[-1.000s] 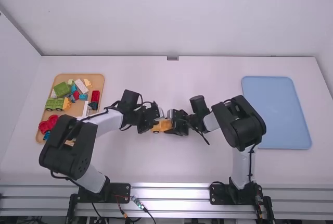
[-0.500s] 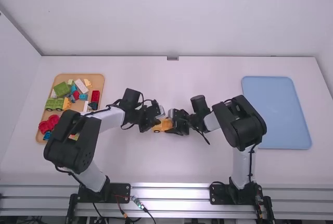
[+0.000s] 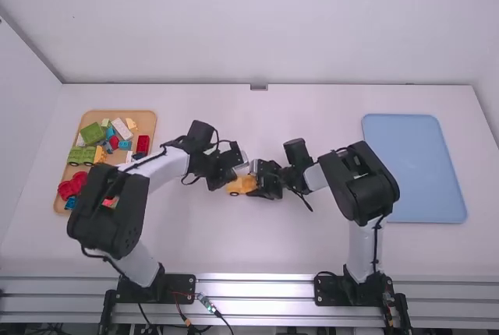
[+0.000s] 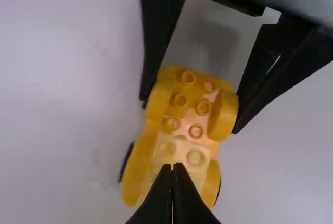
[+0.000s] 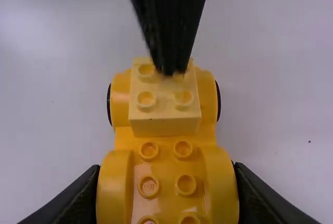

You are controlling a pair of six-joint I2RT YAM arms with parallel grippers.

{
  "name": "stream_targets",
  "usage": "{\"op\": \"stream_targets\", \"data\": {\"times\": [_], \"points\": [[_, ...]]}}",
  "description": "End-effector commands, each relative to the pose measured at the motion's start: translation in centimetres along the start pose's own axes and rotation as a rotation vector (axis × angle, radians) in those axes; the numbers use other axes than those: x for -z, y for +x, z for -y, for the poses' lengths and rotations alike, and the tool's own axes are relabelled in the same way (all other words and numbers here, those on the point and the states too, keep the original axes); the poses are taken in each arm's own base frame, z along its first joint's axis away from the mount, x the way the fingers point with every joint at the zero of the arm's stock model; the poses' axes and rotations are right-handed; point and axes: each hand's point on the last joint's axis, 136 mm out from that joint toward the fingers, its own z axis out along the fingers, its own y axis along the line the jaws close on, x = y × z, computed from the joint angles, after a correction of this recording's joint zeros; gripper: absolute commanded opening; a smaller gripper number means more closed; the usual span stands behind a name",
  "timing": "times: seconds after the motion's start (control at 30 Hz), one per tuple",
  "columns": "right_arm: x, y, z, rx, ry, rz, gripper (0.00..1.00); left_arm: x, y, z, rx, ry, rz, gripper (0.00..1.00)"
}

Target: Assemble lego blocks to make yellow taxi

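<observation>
One yellow toy car (image 5: pixel 165 140), midway between the left and right edges of the white table (image 3: pixel 234 249); one pale yellow two-by-two brick (image 5: pixel 165 123) on its top. Right gripper (image 3: pixel 259 185): fingers closed on the car, one to each side. Left gripper (image 3: pixel 232 182): fingertips together, nothing between them, over the pale brick, contact uncertain. One tan tray (image 3: pixel 147 120) of mixed bricks, near the table's left edge; one blue tray (image 3: pixel 425 167), near its right.

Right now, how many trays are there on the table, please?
2: a tan tray at the left side, with loose blocks on it, and a blue tray at the right side.
</observation>
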Motion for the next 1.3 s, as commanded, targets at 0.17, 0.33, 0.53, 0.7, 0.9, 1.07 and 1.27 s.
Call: {"op": "stream_targets", "data": {"times": [0.17, 0.33, 0.53, 0.7, 0.9, 1.07, 1.27], "points": [[0.4, 1.3, 0.9, -0.034, 0.035, -0.041, 0.45, 7.9, -1.4, -4.3, 0.208, -0.481, 0.104, 0.18], [0.4, 1.8, 1.2, -0.023, 0.059, -0.073, 0.5, 11.9, 1.0, -6.3, 0.429, -0.783, 0.195, 0.88], [0.5, 2.6, 1.9, -0.02, 0.099, -0.122, 0.76, 14.4, 2.3, -6.3, 0.554, -0.905, 0.275, 0.99], [1.2, 2.5, 2.6, -0.027, 0.123, -0.118, 0.99, 15.2, 2.5, -6.4, 0.596, -0.944, 0.293, 0.99], [3.9, 0.4, 3.2, -0.042, 0.156, -0.12, 0.99, 17.0, 3.6, -7.5, 0.69, -1.054, 0.321, 0.99], [5.9, -1.3, 3.7, -0.033, 0.206, -0.149, 0.99, 20.7, 6.5, -9.1, 0.879, -1.216, 0.326, 0.99], [7.4, -3.5, 4.4, -0.063, 0.267, -0.136, 0.99, 24.6, 8.8, -11.6, 1.083, -1.22, 0.301, 0.99]]}}
